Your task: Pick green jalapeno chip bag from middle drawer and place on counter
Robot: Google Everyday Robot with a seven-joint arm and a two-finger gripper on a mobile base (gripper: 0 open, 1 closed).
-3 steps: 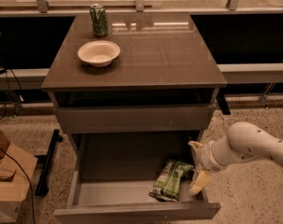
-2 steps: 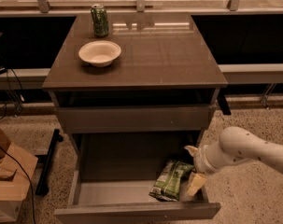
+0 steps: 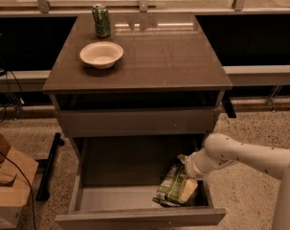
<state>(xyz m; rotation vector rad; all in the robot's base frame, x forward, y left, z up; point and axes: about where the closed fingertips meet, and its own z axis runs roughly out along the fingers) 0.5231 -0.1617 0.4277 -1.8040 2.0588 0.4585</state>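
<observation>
The green jalapeno chip bag [image 3: 169, 189] lies crinkled on the pale floor of the middle drawer [image 3: 135, 217], at its right front corner. The drawer is pulled out wide below the other flat drawer front. My gripper [image 3: 186, 185] reaches in from the right on a white arm and sits low in the drawer, right over the bag's right end and touching or nearly touching it. The glossy counter [image 3: 159, 56] is the cabinet top above.
A white bowl [image 3: 101, 54] and a green-and-white drink can [image 3: 101, 20] stand on the counter's left rear part. A cardboard box [image 3: 8, 186] and a dark bar [image 3: 48, 166] are on the floor to the left. Railings run behind the cabinet.
My arm has moved a little left and down, bringing the gripper closer onto the bag's right end. The bag has not moved.
</observation>
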